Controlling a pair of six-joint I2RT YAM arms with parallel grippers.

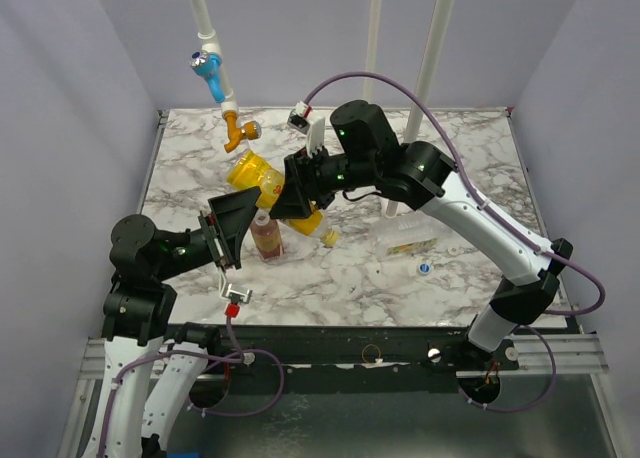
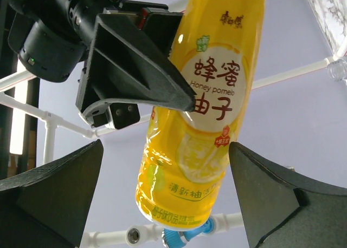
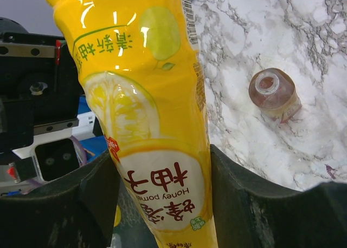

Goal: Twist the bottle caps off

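My right gripper point(image 1: 296, 194) is shut on the yellow-orange bottle point(image 1: 262, 178) and holds it tilted above the table, base up-left and neck end point(image 1: 327, 235) down-right. In the right wrist view both fingers point(image 3: 249, 204) press its label point(image 3: 157, 150). My left gripper point(image 1: 232, 224) is open just left of it. In the left wrist view the bottle's base point(image 2: 184, 194) hangs between the spread fingers point(image 2: 287, 199) with a gap on each side. The brown bottle point(image 1: 267, 236) stands upright below, its mouth open point(image 3: 267, 83). A clear bottle point(image 1: 410, 244) lies on its side to the right. A blue-and-white cap point(image 1: 425, 269) lies near it.
A white pipe with a blue tap handle point(image 1: 207, 62) and an orange spout point(image 1: 238, 131) hangs over the back left of the marble table point(image 1: 480, 158). Two white poles point(image 1: 432, 48) stand at the back right. Pale lavender walls close in the sides.
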